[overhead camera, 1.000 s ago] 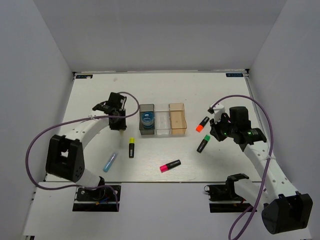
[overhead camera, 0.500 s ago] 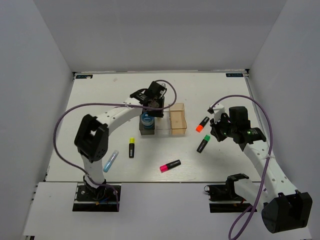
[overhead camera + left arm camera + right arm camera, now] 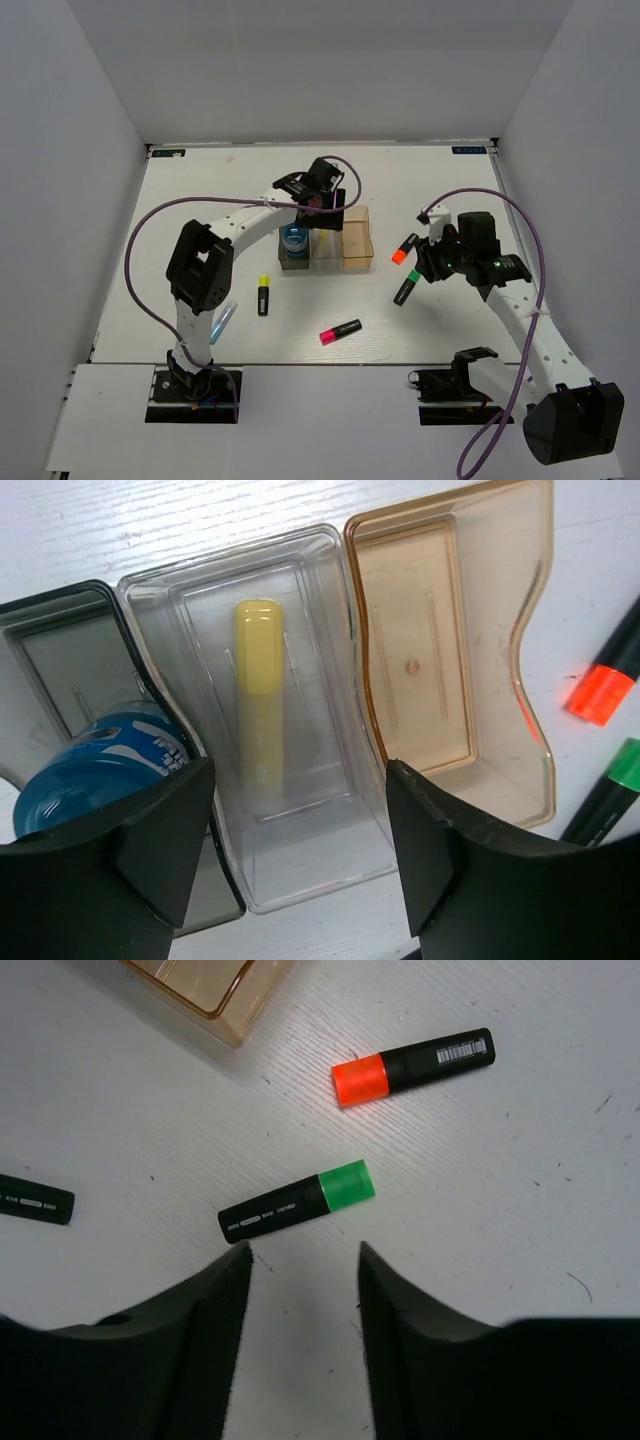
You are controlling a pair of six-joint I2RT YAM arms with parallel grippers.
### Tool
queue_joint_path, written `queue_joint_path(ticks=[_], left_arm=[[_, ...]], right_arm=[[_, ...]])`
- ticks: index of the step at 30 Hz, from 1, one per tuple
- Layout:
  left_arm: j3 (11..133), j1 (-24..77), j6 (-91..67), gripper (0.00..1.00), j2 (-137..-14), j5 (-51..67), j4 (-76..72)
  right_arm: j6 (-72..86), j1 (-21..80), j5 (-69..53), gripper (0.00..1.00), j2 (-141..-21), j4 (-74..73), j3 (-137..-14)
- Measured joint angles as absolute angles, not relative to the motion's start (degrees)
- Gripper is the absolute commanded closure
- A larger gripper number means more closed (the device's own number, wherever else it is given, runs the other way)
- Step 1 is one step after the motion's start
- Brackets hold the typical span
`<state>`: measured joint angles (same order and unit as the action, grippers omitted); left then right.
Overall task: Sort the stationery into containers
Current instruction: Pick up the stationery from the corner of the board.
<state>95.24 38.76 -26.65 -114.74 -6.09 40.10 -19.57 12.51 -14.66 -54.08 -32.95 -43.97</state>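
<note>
Overhead and wrist views of the sorting bench (image 3: 200, 200). The left gripper (image 3: 298, 780) hovers over the row of three joined bins at the centre of the overhead frame, its jaws spread and holding nothing. In the left wrist view, a pale-yellow pen (image 3: 258, 695) lies lengthwise inside the clear bin (image 3: 330, 570), the middle of the row. A blue tape roll (image 3: 95, 775) sits in the dark grey bin (image 3: 60, 650) at left, and the orange-tan bin (image 3: 450, 630) stands at right. The right gripper (image 3: 303, 1260), at centre right of the overhead frame, is likewise open and empty. Its fingertips are just below a green-capped highlighter (image 3: 295, 1203) lying on the bench, with an orange-capped highlighter (image 3: 410, 1065) near it, toward the upper right. A pink-capped highlighter (image 3: 340, 331) lies below the bins. A yellow-capped highlighter (image 3: 263, 294) and a light-blue pen (image 3: 221, 322) lie at lower left, the pen partly hidden by the left arm.
</note>
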Motion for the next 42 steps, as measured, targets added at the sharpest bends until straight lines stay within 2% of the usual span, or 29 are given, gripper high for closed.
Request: queue_joint_path(ticks=[1,3,5,6,7,8,9,11,12,13,14,15,17,18,22,27,29,35,40,42], left_arm=[[95.1,38.8,-26.4,0.22,-114.2,-6.1,40.1],[93.6,39.0,-25.8,0.24,-111.4,-6.7,39.9],[89.7,39.5,-24.6,0.33,-105.7,-7.8,40.3],[87.2,39.8,-23.9,0.45,-102.0,-8.7,40.3],[84.6,40.0,-23.4,0.52,-97.7,-9.4,40.4],[81.4,40.2,-22.7,0.61,-93.1,-10.4,40.3],[77.5,40.5,-21.6,0.76,-87.4,-11.6,40.6],[70.5,40.3,-21.0,0.84,-78.1,-13.4,40.5],[66.4,39.8,-20.6,0.82,-73.2,-14.2,41.0],[62.7,39.0,-20.4,0.76,-69.2,-14.9,42.2],[58.4,37.7,-20.0,0.65,-65.0,-15.7,42.6],[54.7,36.4,-19.8,0.48,-62.1,-16.1,44.0],[48.2,33.6,-19.4,0.34,-58.2,-17.0,46.6],[45.4,32.4,-19.4,0.31,-57.5,-17.0,47.9],[39.9,28.7,-18.8,0.29,-59.4,-15.6,50.9],[39.4,24.6,-16.8,0.28,-65.4,-14.0,50.1],[39.4,22.4,-15.9,0.31,-67.9,-12.2,49.2],[39.4,14.9,-13.4,0.32,-73.2,-4.4,46.0],[39.4,12.9,-11.6,0.32,-76.9,-0.3,44.5],[39.4,12.9,-10.9,0.4,-78.3,0.3,44.3]], right_arm=[[-18.3,12.5,-14.6,0.65,-54.3,-32.5,-44.0],[-13.9,12.5,-14.7,0.7,-55.9,-31.5,-44.1],[-10.1,12.6,-15.9,0.78,-59.3,-31.5,-45.1],[-8.4,12.6,-17.0,0.86,-61.7,-31.4,-45.8],[-7.4,12.7,-18.1,1.0,-63.6,-31.5,-46.4],[-6.8,12.9,-19.1,1.0,-65.2,-31.7,-46.9],[-6.2,13.2,-20.0,1.0,-66.4,-31.9,-47.4],[-6.0,13.8,-21.3,1.0,-67.7,-32.7,-48.1],[-6.1,14.0,-21.7,1.0,-67.8,-33.0,-48.4],[-6.3,14.4,-22.3,1.0,-67.7,-33.2,-48.6],[-6.4,14.7,-22.8,1.0,-67.6,-33.2,-48.7],[-6.4,14.9,-23.1,1.0,-67.5,-33.2,-48.8],[-6.4,15.5,-23.6,1.0,-67.2,-33.3,-48.9],[-6.4,15.7,-23.7,1.0,-67.1,-33.3,-48.9],[-6.4,16.2,-23.7,1.0,-67.1,-33.3,-49.0],[-6.5,16.1,-23.4,1.0,-67.1,-33.6,-49.0],[-6.6,16.1,-23.0,1.0,-67.0,-33.6,-49.0],[-6.6,16.1,-22.0,1.0,-65.9,-33.8,-49.0],[-6.7,16.1,-21.3,1.0,-65.3,-33.8,-49.0],[-6.7,16.1,-21.1,1.0,-65.2,-33.8,-49.0]])
